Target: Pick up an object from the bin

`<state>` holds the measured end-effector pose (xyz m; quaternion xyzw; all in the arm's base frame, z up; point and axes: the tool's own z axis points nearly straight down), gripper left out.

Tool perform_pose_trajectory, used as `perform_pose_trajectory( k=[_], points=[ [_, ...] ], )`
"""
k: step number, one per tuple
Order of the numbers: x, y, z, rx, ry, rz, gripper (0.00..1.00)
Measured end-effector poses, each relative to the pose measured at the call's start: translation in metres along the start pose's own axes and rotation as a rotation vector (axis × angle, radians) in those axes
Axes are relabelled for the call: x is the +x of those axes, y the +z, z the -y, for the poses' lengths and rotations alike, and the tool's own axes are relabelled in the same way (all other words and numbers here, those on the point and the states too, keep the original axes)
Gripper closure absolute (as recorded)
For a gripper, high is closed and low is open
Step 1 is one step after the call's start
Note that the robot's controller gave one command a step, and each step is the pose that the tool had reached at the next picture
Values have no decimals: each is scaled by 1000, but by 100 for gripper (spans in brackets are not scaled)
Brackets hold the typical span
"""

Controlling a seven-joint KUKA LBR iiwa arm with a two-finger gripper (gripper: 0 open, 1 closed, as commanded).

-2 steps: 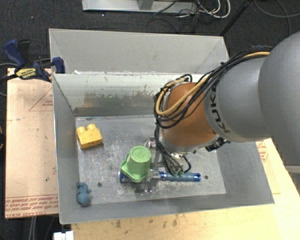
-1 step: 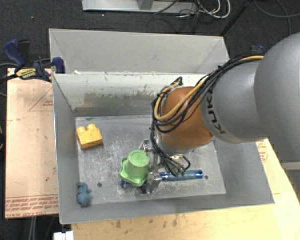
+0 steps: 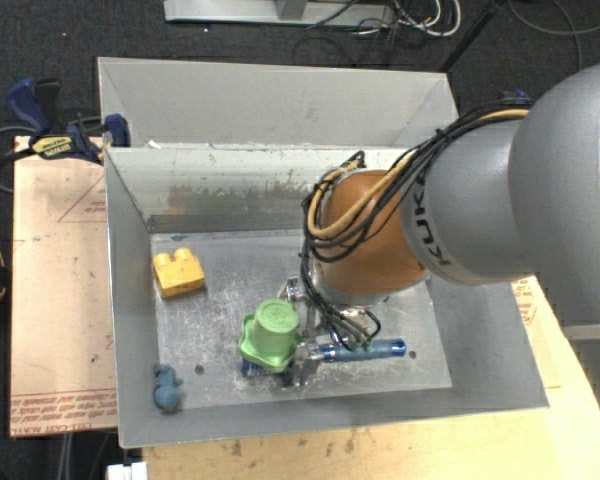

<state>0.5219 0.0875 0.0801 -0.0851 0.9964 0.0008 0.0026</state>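
My gripper (image 3: 308, 340) is low in the front middle of the bin, under the arm's orange cover. A green cup-shaped thing (image 3: 270, 336) stands right against its left side, touching it or nearly so. A blue pen-like stick (image 3: 368, 350) lies flat on the bin floor just to the gripper's right, pointing right. A small dark blue piece (image 3: 250, 369) peeks out from under the green thing's front edge.
A yellow toy block (image 3: 178, 273) lies at the left of the bin floor, well apart from the gripper. A small grey-blue figure (image 3: 167, 389) sits in the front left corner. The arm and its cables hide the bin's right middle.
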Motion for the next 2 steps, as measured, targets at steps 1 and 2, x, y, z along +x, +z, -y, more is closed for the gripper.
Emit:
perform_pose_trajectory(
  k=[1,2],
  points=[
    [-1,0,0,-1,0,2,100],
    [-3,-96,-1,1,1,5,100]
  ],
)
